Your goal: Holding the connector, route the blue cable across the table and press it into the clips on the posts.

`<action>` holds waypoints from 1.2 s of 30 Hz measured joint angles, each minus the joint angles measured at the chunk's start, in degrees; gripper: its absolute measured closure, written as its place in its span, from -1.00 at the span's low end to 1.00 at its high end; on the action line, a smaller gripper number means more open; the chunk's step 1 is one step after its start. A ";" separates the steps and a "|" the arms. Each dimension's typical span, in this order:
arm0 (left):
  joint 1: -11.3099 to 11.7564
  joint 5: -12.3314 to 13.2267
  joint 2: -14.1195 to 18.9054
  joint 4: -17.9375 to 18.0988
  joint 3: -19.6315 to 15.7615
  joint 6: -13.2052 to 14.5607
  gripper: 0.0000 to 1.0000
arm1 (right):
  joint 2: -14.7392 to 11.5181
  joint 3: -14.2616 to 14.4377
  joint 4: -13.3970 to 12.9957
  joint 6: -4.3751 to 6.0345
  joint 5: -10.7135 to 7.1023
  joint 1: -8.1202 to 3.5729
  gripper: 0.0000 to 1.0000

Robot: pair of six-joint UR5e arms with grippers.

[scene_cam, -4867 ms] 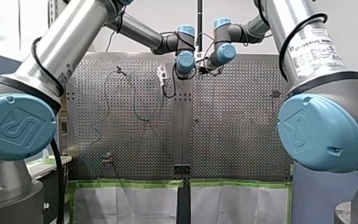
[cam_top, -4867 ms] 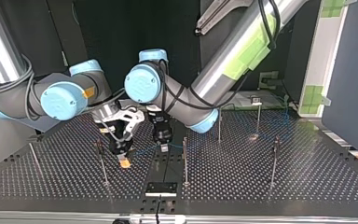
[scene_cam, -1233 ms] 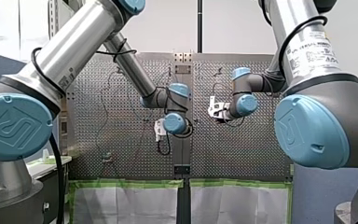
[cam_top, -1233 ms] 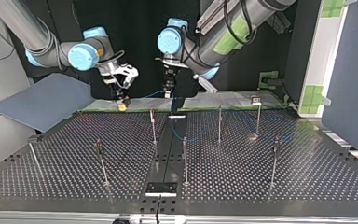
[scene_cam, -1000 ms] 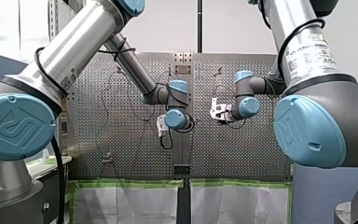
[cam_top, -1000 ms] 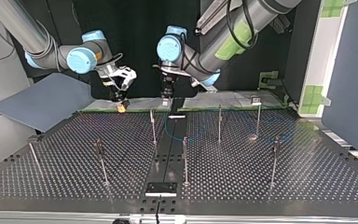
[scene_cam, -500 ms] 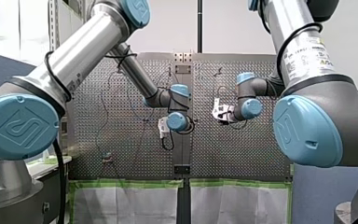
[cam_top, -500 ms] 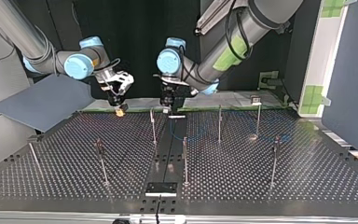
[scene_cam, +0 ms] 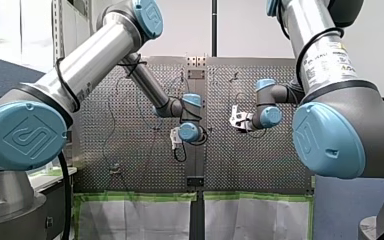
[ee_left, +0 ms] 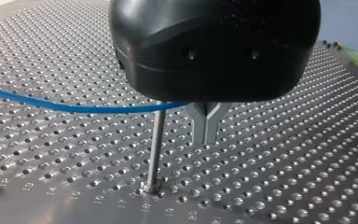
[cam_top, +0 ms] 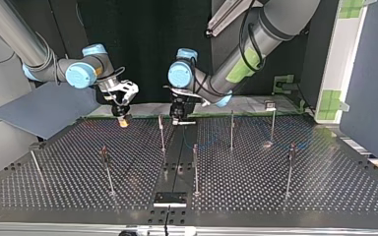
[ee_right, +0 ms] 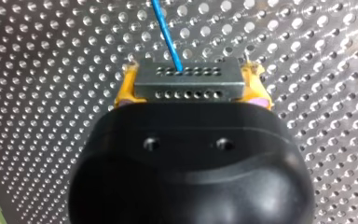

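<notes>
DUAL-ARM CABLE RIG, MID-ROUTE: The right gripper, its yellow pads clamped on the two short ends of the grey metal connector, holds the block just above the perforated table. The blue cable leaves the block's middle and runs away over the holes. The left gripper hangs just beside a slim steel post, its two metal fingers meeting at the tips in a Y. The cable comes in level under the gripper's black housing and disappears there, so whether it is pinched or only passing through cannot be told. The post's top, and any clip on it, is hidden by the same housing. Seen from across the table, both grippers hover toward the back of the plate, well apart from the nearer posts.

The cable looks thin, light and limp, likely to sag and to follow wherever it is led, and liable to slip out of a clip if drawn too tight. The rigid connector appears to be the sound place to grip. The line itself is probably best guided loosely, close beside whichever post is being threaded
</notes>
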 joint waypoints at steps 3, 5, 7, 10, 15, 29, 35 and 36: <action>0.25 0.14 -0.18 -0.31 1.32 0.07 1.00 | 0.62 -0.57 -0.01 0.03 -0.14 -0.39 1.00; 0.43 0.13 -0.19 -0.76 2.16 0.08 1.00 | 0.95 -0.88 -0.04 0.04 -0.36 -0.65 1.00; 0.79 0.07 -0.19 -1.52 3.09 0.09 1.00 | 1.12 -1.11 -0.05 0.02 -0.59 -0.84 1.00; 1.32 0.06 -0.19 -2.63 4.53 0.16 1.00 | 1.20 -1.34 -0.07 0.03 -0.75 -1.05 1.00; 1.90 0.00 -0.21 -3.23 5.42 0.31 1.00 | 1.28 -1.77 -0.03 0.04 -0.86 -1.42 1.00; 1.65 -0.94 -0.21 -6.28 5.55 2.04 -0.21 | 1.41 -3.58 0.26 0.04 -1.08 -3.21 1.00; 0.41 -3.75 -0.14 -9.37 5.55 3.28 -1.00 | 1.41 -3.64 0.28 0.04 -1.08 -3.76 1.00; 0.24 -4.16 -0.13 -9.77 5.55 3.48 -1.00 | 1.41 -3.64 0.28 0.02 -1.08 -3.81 1.00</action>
